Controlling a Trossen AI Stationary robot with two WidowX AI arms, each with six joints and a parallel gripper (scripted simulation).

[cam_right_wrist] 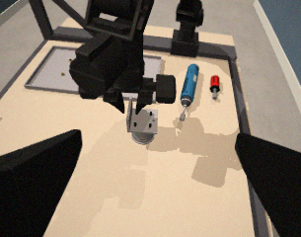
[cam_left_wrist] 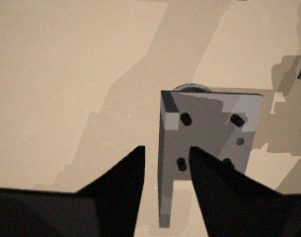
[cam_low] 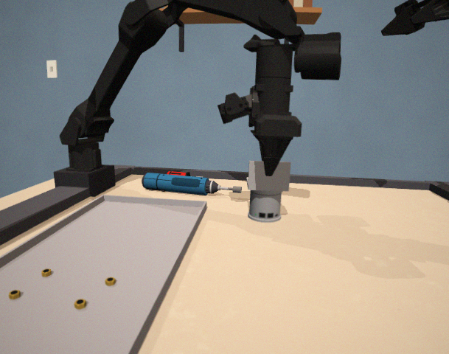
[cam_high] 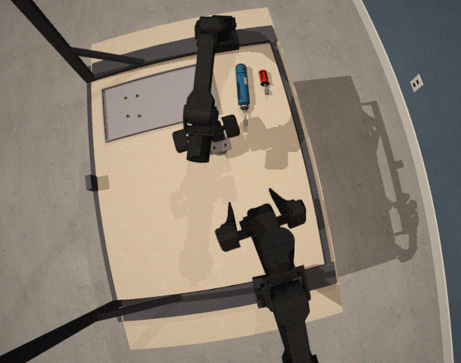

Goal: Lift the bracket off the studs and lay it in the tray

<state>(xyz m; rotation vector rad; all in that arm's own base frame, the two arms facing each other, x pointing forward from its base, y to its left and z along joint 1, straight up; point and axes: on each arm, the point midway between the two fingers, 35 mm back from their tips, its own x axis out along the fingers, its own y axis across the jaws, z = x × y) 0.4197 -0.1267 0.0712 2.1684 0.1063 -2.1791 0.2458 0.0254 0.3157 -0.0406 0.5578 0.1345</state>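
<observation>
The grey bracket (cam_low: 269, 177) sits on top of the grey cylindrical joint module (cam_low: 264, 207), which stands upright on the table. In the left wrist view the bracket (cam_left_wrist: 209, 133) shows dark studs (cam_left_wrist: 186, 118) through its plate. My left gripper (cam_low: 272, 169) points straight down. Its partly open fingers straddle the bracket's upright wall with a gap on each side. My right gripper (cam_high: 250, 197) is wide open and empty, high above the table's near half. The grey tray (cam_high: 147, 102) lies beside the left arm.
Several brass nuts (cam_low: 79, 303) lie in the tray. A blue power screwdriver (cam_high: 241, 88) and a small red screwdriver (cam_high: 263, 78) lie near the left arm's base, the blue one's tip close to the module. A dark rim borders the table.
</observation>
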